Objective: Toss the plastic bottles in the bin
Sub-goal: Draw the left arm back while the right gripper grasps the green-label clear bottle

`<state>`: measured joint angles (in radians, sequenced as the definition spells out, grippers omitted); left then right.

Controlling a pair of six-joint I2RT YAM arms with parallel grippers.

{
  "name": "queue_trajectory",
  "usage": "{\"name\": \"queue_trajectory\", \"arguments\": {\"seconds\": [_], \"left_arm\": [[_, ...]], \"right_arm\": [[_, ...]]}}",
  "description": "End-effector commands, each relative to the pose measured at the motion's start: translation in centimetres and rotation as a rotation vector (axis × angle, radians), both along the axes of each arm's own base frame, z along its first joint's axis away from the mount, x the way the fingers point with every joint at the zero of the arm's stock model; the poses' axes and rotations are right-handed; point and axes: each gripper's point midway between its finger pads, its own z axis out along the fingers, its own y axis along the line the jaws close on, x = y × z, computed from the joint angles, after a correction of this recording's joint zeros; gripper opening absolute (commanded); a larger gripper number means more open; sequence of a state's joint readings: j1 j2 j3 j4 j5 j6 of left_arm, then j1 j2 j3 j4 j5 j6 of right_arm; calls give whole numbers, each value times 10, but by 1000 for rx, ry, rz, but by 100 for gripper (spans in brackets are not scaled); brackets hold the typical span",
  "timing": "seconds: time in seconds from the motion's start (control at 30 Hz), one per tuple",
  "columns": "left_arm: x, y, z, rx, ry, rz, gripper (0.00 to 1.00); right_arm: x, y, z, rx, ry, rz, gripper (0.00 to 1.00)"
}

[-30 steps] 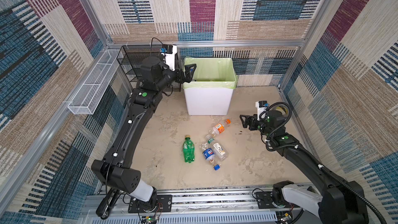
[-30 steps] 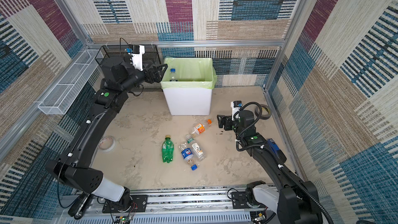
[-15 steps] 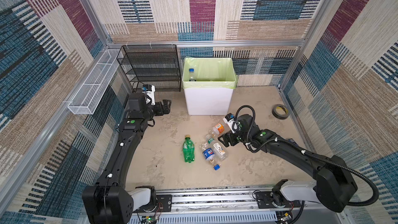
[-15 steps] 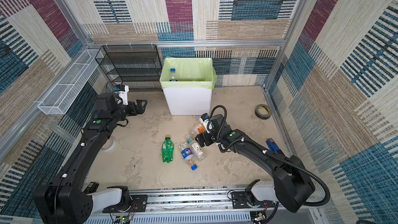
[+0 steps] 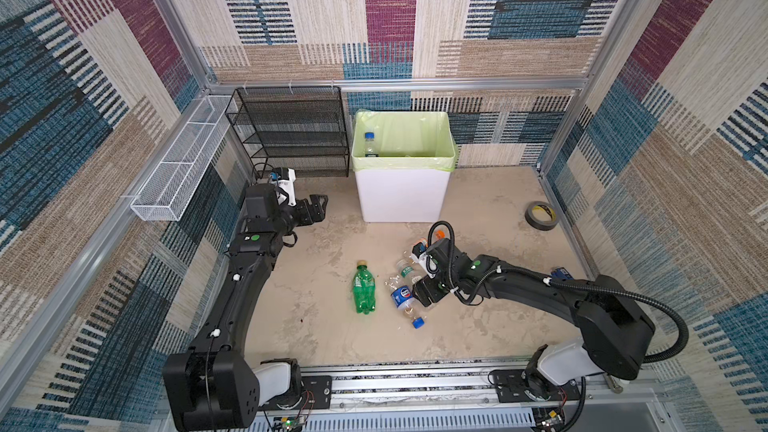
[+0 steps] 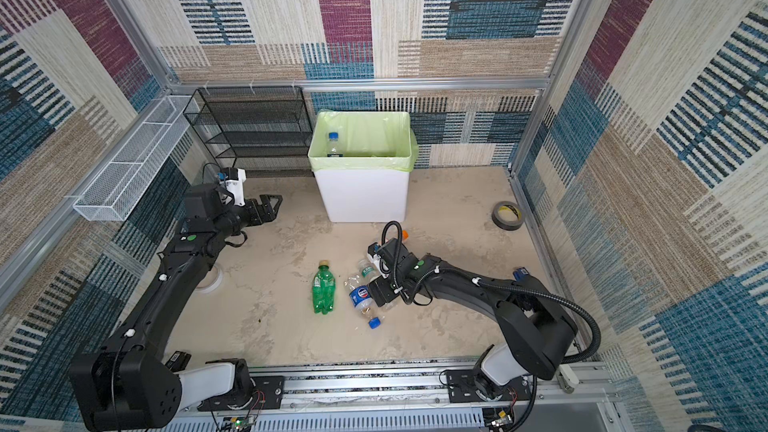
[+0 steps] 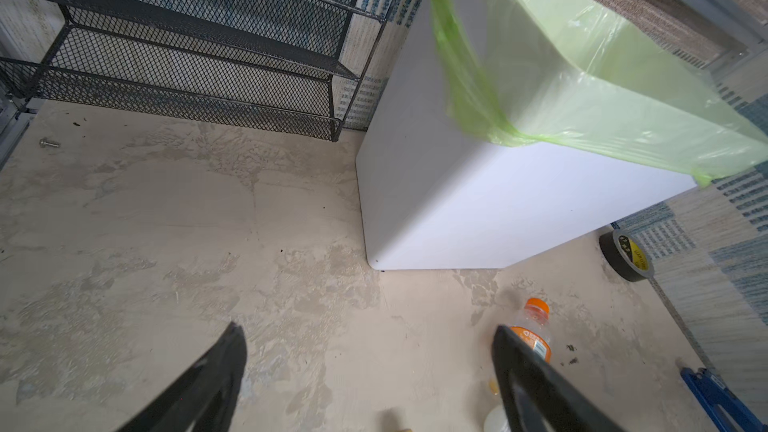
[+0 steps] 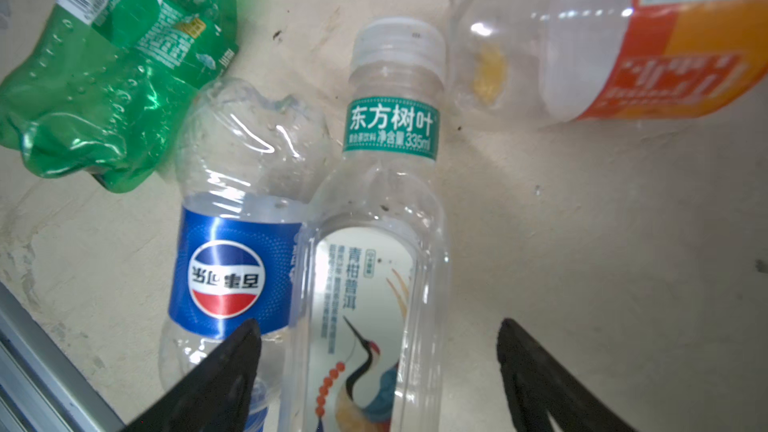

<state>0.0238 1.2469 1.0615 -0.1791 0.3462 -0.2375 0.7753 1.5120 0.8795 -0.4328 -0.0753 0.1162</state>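
Lengthwise between the wide-spread jaws of the right gripper [image 8: 376, 326] lies the white-capped bottle [image 8: 374, 201], ungripped, cap toward the bin [image 5: 401, 197]; the left gripper [image 7: 368, 328] gapes wide, holding nothing.

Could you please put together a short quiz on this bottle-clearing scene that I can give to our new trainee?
1. Which colour is the cap of the crane-label bottle lying between the open jaws of the right claw? A) white B) orange C) blue
2. True or false: the left claw is gripping a bottle.
3. Short answer: what lines the white bin?
Key: 1 A; 2 false, it is open and empty; 3 a pale green bag.
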Motion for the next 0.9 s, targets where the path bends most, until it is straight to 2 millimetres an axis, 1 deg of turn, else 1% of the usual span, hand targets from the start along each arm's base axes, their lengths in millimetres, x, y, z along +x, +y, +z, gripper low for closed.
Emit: {"name": "queue_trajectory", "arguments": {"seconds": [0.0,0.13,0.33,0.5,0.53,0.63,0.87], "left_arm": [[0,-1,9,-17,-36,-4,93],[0,0,10,-20,-37,-2,93],[2,1,8,-36,-31,-5,93],[3,3,6,-34,-25,2,92],[3,2,6,-39,-24,-2,92],[3,2,5,-39,-24,-2,92],[2,2,6,-40,-27,-3,91]], "right_arm": [[9,1,-2,-19,-26,-21,88],[14,1,-10,-43,-26,-33,81],[15,1,-15,-44,-36,-25,71],[14,-2,-10,-57,-52,-7,58],[14,-3,-8,-59,-59,-6,55],[11,-2,-1,-38,-61,1,52],[13,8,39,78,-127,10,50]]}}
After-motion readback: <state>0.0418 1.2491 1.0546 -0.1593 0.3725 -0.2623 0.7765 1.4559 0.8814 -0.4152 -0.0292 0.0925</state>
